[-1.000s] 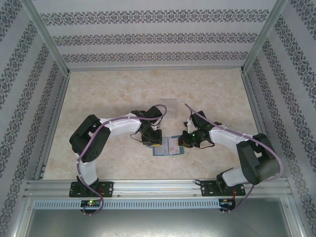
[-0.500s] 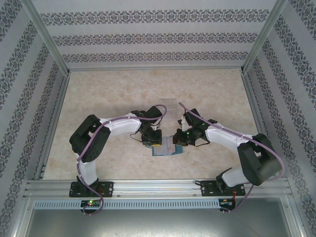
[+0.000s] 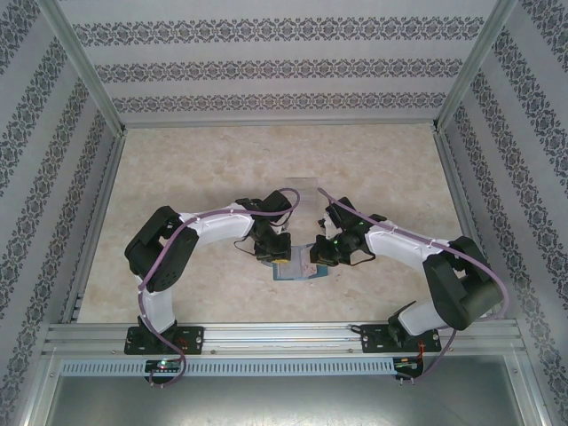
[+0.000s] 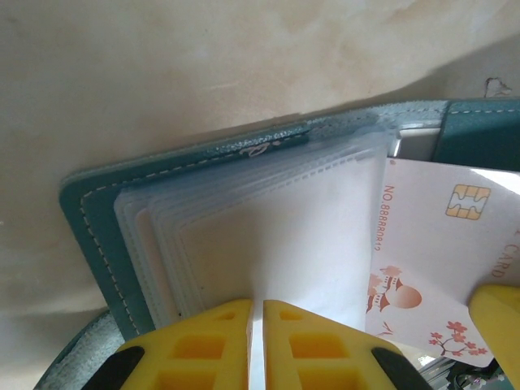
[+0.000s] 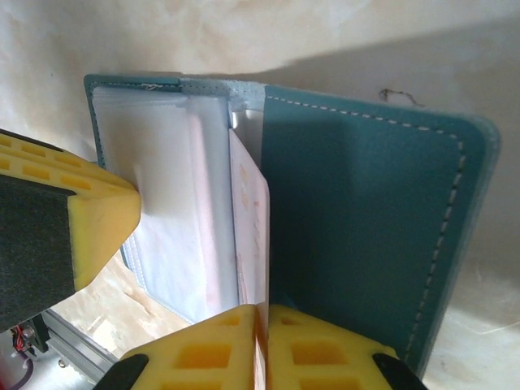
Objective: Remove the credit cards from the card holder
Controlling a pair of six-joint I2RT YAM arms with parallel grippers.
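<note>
While the card holder (image 3: 300, 264) lies open flat, its clear sleeves (image 4: 268, 236) are pinched by the closed left gripper (image 4: 256, 341) from 9 o'clock. One pink-white card (image 5: 248, 219) is nipped edgewise by the closed right gripper (image 5: 262, 349). Its long axis runs 12 to 6, but its movement is judged to go sideways, along 9 to 3.

Teal stitched-leather card holder (image 4: 89, 215) lies open, centre frame, clear plastic sleeves (image 4: 268, 236) fanned. White chip card with pink blossom print (image 4: 431, 252) protrudes at right.
</note>
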